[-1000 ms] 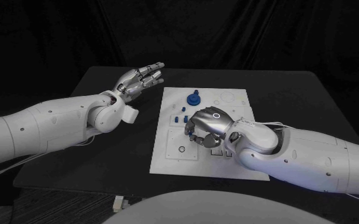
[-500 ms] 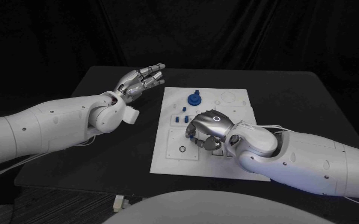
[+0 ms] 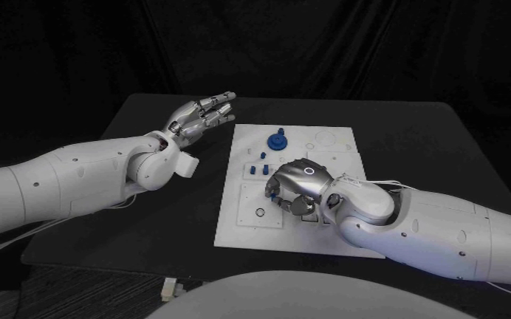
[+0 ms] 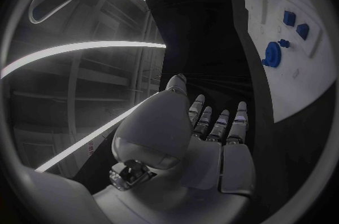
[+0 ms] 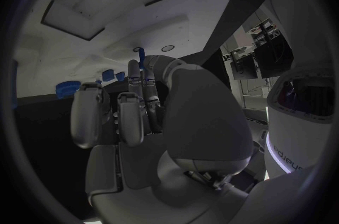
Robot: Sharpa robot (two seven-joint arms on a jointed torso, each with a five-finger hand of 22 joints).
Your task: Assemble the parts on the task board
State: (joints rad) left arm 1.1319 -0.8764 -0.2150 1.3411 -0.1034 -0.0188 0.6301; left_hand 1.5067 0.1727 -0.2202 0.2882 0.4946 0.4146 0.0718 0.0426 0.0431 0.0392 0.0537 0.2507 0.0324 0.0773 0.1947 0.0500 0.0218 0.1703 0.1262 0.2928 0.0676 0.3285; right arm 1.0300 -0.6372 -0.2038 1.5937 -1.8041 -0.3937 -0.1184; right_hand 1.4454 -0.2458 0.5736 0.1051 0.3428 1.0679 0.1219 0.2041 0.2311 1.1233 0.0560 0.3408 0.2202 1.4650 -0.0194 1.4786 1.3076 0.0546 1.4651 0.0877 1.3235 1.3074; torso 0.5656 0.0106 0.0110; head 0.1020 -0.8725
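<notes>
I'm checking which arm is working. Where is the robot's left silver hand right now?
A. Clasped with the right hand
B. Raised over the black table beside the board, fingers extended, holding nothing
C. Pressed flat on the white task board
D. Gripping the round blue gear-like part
B: the left silver hand hovers beside the white task board, fingers extended and empty, while the right silver hand curls down over the board.

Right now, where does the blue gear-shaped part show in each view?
Head view: blue gear-shaped part near the task board's far edge.
Left wrist view: on the board, beyond the left hand.
Right wrist view: blue disc at the board's edge, probably it.
Shared landmark: the white board.
</notes>
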